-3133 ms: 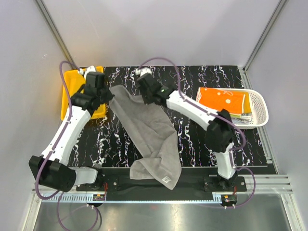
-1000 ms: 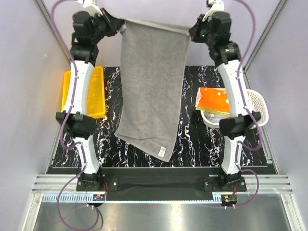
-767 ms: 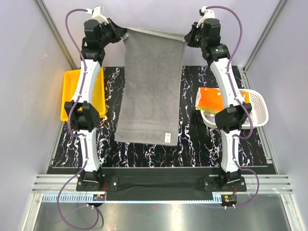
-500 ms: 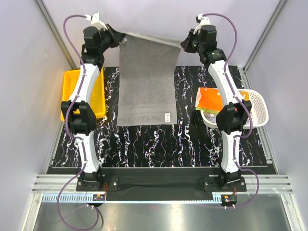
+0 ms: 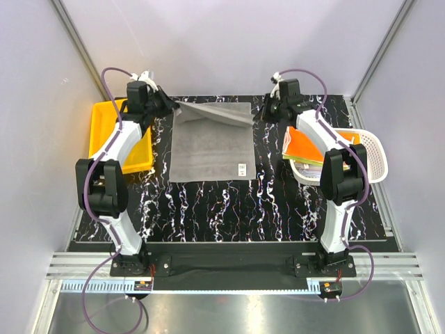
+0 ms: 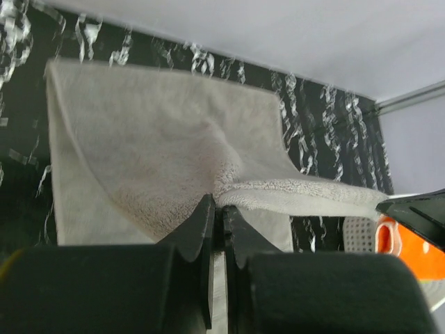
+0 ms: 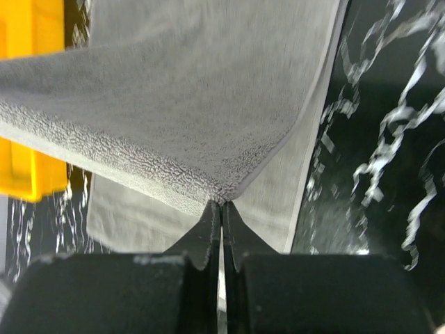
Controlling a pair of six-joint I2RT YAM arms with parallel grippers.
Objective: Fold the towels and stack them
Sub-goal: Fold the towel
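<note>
Pinching the grey towel (image 5: 208,149) by its far corners, the left gripper (image 5: 167,106) and right gripper (image 5: 267,108) (both closed on it) might let go unevenly, leaving a crooked fold.

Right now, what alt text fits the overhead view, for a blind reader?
The left gripper and right gripper each pinch a far corner of a grey towel lying mostly flat on a marbled table. A yellow bin sits at left, a white basket with an orange towel at right.
</note>
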